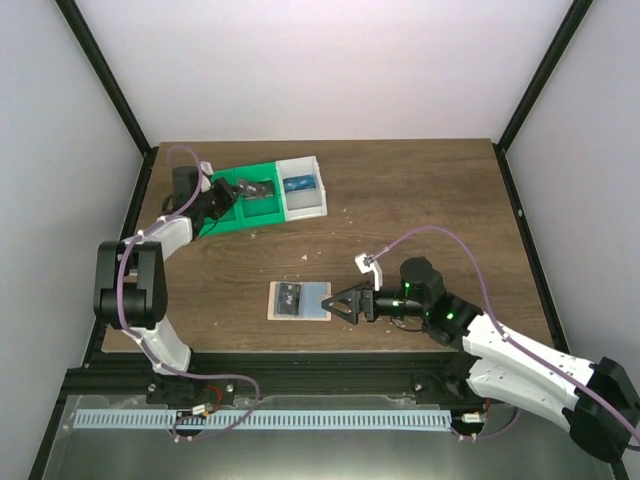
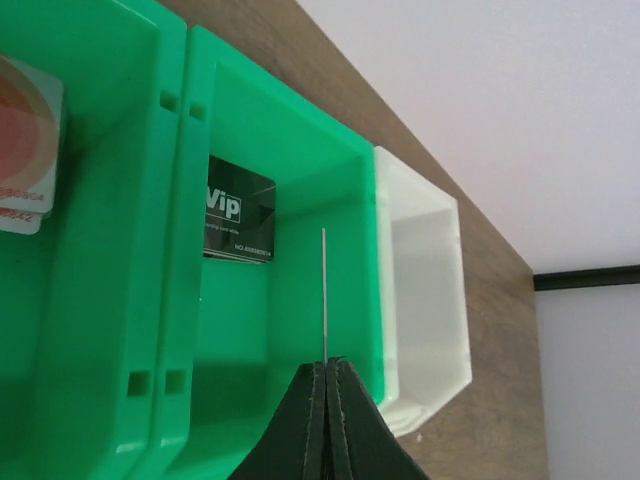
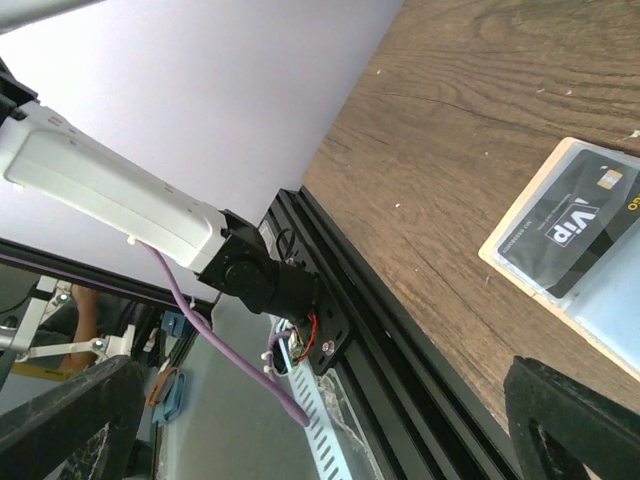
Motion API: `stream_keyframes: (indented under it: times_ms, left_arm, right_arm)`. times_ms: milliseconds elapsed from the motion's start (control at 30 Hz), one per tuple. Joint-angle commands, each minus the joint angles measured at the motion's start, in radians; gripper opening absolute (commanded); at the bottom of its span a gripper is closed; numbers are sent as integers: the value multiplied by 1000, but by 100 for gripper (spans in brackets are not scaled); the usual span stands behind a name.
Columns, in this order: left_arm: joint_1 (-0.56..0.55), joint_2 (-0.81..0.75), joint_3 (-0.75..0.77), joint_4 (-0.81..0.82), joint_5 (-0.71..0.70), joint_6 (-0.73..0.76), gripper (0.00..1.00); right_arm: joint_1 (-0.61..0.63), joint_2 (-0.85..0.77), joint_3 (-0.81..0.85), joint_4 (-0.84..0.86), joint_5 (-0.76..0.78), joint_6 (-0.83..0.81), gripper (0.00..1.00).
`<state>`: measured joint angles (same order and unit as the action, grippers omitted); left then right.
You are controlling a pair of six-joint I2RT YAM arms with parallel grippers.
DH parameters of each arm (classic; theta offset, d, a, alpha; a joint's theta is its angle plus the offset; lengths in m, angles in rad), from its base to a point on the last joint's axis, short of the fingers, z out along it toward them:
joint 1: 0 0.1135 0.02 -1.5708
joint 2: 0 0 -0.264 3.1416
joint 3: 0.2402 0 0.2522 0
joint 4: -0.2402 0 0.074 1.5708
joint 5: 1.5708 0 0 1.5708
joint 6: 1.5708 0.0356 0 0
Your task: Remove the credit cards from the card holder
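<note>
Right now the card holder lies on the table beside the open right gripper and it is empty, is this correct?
Not empty: a dark Vip card sits in the card holder, as the right wrist view shows. The rest holds, with the right gripper open beside it.

Card holder front-centre on desk, one card on its left half. Trays in a row back-left, cards inside; left jaws grip edge-on card above middle tray.

A robot lab cell; white walls, black frame, wooden table.
</note>
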<state>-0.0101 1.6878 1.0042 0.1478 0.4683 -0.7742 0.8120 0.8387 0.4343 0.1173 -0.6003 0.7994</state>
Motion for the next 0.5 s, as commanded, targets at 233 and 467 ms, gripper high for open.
stream_keyframes:
  times_ms: [233,467]
  left_arm:
    - [-54,211,224,2,-93,42,0]
    - [-73,310,346,-78,-143,78,0]
  right_arm:
    - [-5,39,86,-60,45,-55,100]
    - [-5,42,93,-67,71,-59,100]
